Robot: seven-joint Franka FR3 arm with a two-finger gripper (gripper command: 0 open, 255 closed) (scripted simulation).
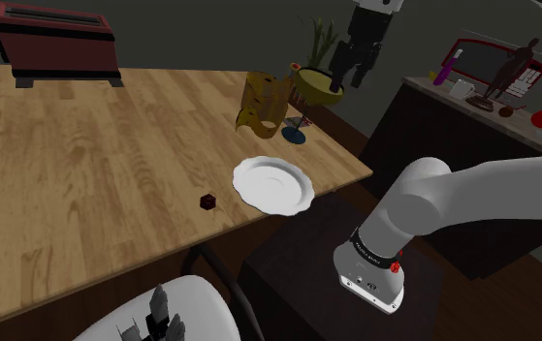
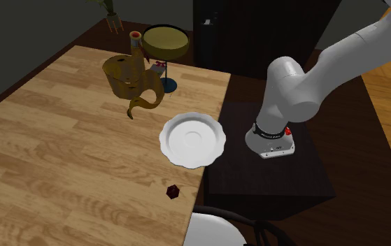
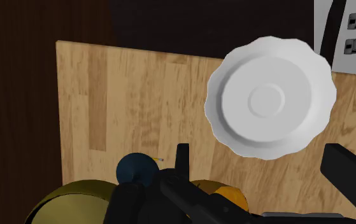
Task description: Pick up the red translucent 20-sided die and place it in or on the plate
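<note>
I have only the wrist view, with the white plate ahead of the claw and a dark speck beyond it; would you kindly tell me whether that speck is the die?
Observer: Yes. In the shoulder view the dark red die lies whole on the wooden table, left of the plate and apart from it.
Operator: Thank you. How high is the claw?
Observer: It hangs well above the table, by the yellow-green goblet.
Operator: Is anything close to the die?
Observer: A white chair stands just off the table edge nearest the die.
</note>
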